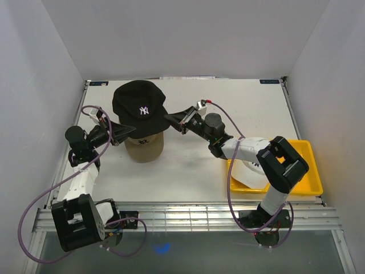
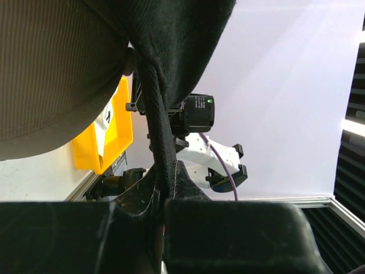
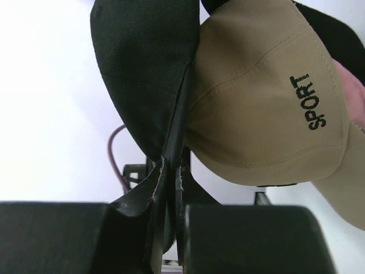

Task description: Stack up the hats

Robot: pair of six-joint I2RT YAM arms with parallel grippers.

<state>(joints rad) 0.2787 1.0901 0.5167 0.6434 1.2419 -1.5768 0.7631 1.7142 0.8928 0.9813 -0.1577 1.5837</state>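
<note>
The black cap with a white logo hangs over the tan cap, covering its top. My left gripper is shut on the black cap's left edge. My right gripper is shut on its right edge. In the left wrist view the jaws pinch the black cap's rim beside the tan cap. In the right wrist view the jaws pinch black fabric next to the tan cap marked "SPORT"; a sliver of something pink shows behind it. The white cap lies in the tray.
A yellow tray stands at the right front of the table, under the right arm's elbow; it also shows in the left wrist view. White walls enclose the table on three sides. A metal rail runs along the near edge.
</note>
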